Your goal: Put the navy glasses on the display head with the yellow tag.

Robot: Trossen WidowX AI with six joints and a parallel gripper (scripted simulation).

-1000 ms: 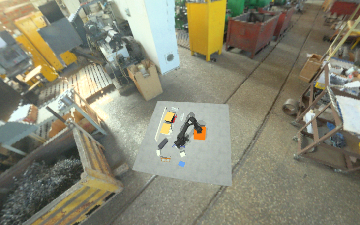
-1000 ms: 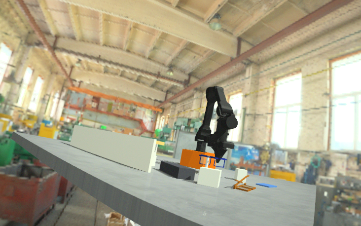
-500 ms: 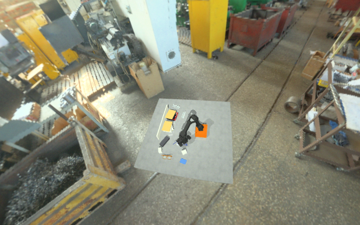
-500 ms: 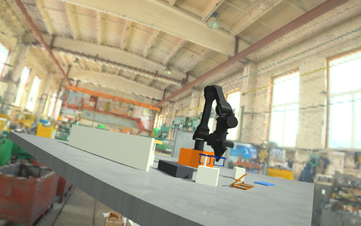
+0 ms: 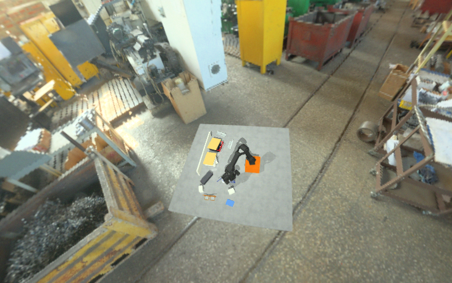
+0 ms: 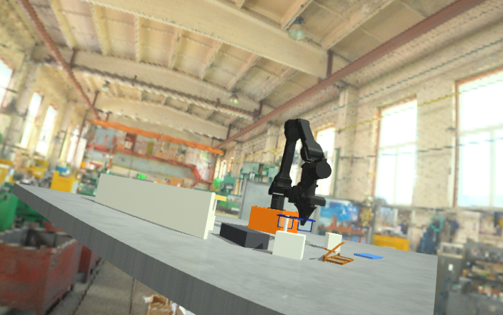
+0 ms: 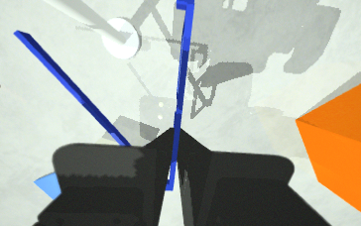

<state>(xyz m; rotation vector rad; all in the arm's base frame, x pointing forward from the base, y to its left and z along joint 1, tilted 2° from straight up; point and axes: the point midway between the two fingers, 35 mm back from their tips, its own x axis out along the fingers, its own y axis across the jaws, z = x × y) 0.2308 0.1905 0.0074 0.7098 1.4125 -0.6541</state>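
My gripper [image 5: 226, 179] [image 6: 306, 221] [image 7: 175, 132] is shut on the navy glasses [image 6: 292, 221] [image 7: 181, 74]. It holds them by the thin frame, well above the table. One temple [image 7: 74, 89] slants away to the left in the wrist view. Two white display heads stand on the table. One head [image 5: 200, 188] [image 6: 289, 244] is nearer the dark box and the other head [image 5: 231, 190] [image 6: 332, 240] is close to my gripper. A white round peg [image 7: 120, 44] shows beyond the glasses in the wrist view. I cannot make out a yellow tag.
An orange block [image 5: 252, 165] [image 6: 263, 219] [image 7: 332, 149] stands at the arm's base. Orange glasses [image 5: 208, 196] [image 6: 337, 256] and a blue tile [image 5: 229, 202] [image 6: 367, 256] lie near the heads. A dark box [image 5: 206, 177] [image 6: 242, 234] and a long white wall [image 6: 155, 204] stand on the left.
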